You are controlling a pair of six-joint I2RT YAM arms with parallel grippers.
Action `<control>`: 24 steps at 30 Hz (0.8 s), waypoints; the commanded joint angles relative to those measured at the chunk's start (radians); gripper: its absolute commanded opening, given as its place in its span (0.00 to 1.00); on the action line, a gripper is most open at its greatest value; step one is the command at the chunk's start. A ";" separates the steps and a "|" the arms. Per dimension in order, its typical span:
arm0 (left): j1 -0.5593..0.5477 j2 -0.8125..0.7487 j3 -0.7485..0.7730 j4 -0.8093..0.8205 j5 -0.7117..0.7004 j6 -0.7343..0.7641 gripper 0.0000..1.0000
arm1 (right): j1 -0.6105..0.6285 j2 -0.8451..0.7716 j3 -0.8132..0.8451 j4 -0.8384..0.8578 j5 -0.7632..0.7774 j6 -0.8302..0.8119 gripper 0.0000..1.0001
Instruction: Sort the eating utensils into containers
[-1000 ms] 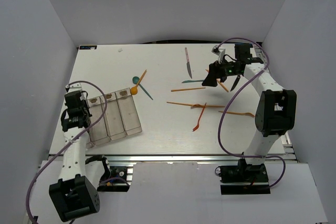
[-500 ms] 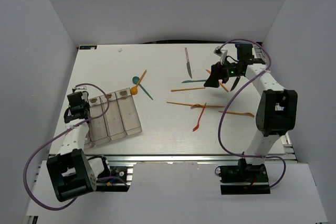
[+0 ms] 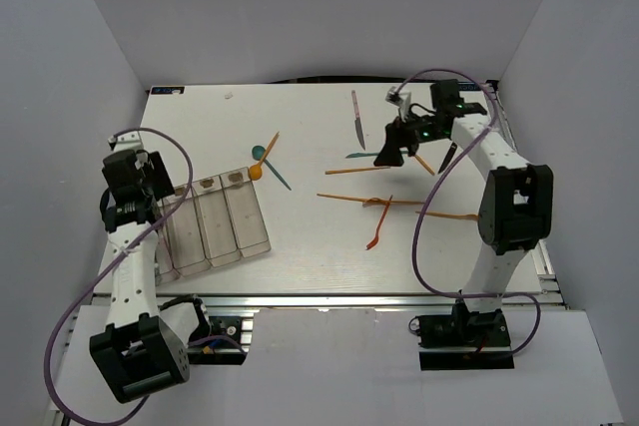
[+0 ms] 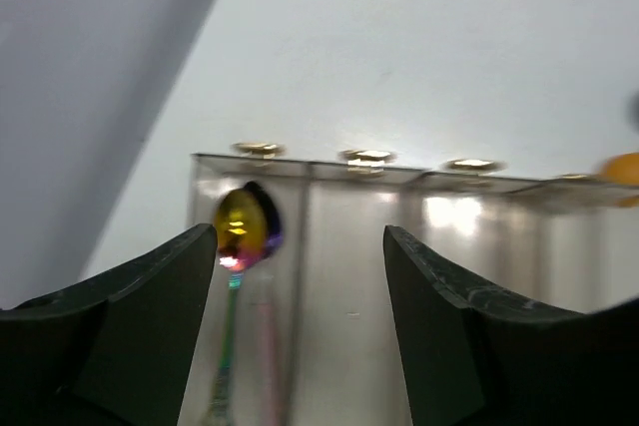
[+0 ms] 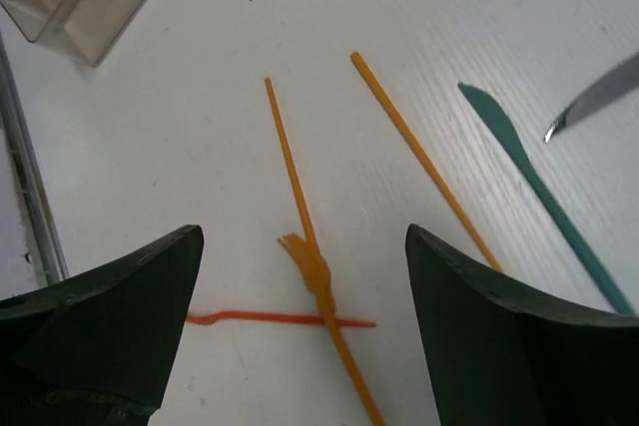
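The containers [image 3: 215,221] are a row of clear narrow bins at the table's left. A gold spoon [image 4: 245,221] lies in the leftmost bin of the containers [image 4: 359,276]. My left gripper [image 4: 300,236] hangs open above that end of the row with nothing between its fingers; from above it [image 3: 152,179] is just left of the bins. My right gripper [image 3: 389,152] stands open over scattered eating utensils: an orange fork [image 5: 318,276], thin orange sticks [image 5: 290,157], a teal knife [image 5: 529,182] and a red-orange piece [image 5: 290,320]. A dark-bladed knife [image 3: 356,119] lies farther back.
A teal spoon and an orange spoon lie crossed [image 3: 265,162] just behind the bins. More orange utensils [image 3: 454,214] lie by the right arm. The table's metal front rail [image 3: 319,296] runs along the near edge, with grey walls on both sides.
My left gripper has gone from shut to open and pulled back to the left; the gold spoon now lies in the leftmost bin. My right gripper has shifted slightly left, still open.
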 commanded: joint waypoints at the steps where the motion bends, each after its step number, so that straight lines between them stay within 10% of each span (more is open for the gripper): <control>1: 0.002 -0.029 0.106 -0.087 0.267 -0.199 0.78 | 0.165 0.090 0.180 0.036 0.114 0.004 0.88; 7: 0.002 -0.075 0.157 -0.115 0.436 -0.382 0.79 | 0.363 0.337 0.469 0.114 0.364 0.172 0.88; 24: 0.003 -0.256 0.178 -0.329 0.481 -0.451 0.84 | 0.583 0.630 0.581 0.500 0.663 0.508 0.83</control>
